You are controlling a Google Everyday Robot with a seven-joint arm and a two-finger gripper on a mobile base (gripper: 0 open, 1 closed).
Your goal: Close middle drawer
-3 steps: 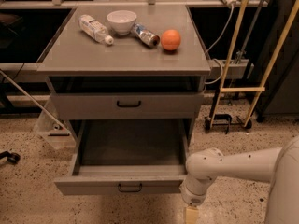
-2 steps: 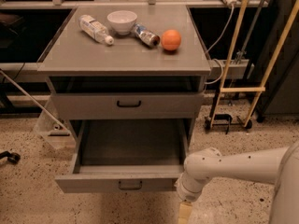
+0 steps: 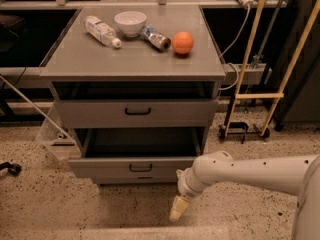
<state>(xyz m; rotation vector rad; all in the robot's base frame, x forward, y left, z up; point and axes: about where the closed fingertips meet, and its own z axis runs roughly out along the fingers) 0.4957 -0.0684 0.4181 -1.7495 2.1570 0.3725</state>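
The grey cabinet [image 3: 135, 59] stands in the middle of the camera view. Its middle drawer [image 3: 135, 166] is pulled out partway, with its dark inside [image 3: 142, 143] showing and a small black handle [image 3: 141, 168] on the flat front. The top drawer [image 3: 137, 113] above it looks slightly open. The lowest drawer [image 3: 145, 178] shows only as a thin strip under the middle one. My gripper [image 3: 178, 209] hangs from the white arm [image 3: 250, 174] and points down at the floor, just below and slightly to the left of the middle drawer's front right corner.
On the cabinet top lie a plastic bottle [image 3: 101, 30], a white bowl [image 3: 130, 23], a can [image 3: 155, 38] and an orange [image 3: 182, 42]. A yellow-poled stand [image 3: 250, 96] with cables is to the right. A clear bag [image 3: 52, 134] sits on the left of the speckled floor.
The middle drawer's front has moved well back toward the cabinet, so less of its inside shows. My arm has moved left and closer to the cabinet with it.
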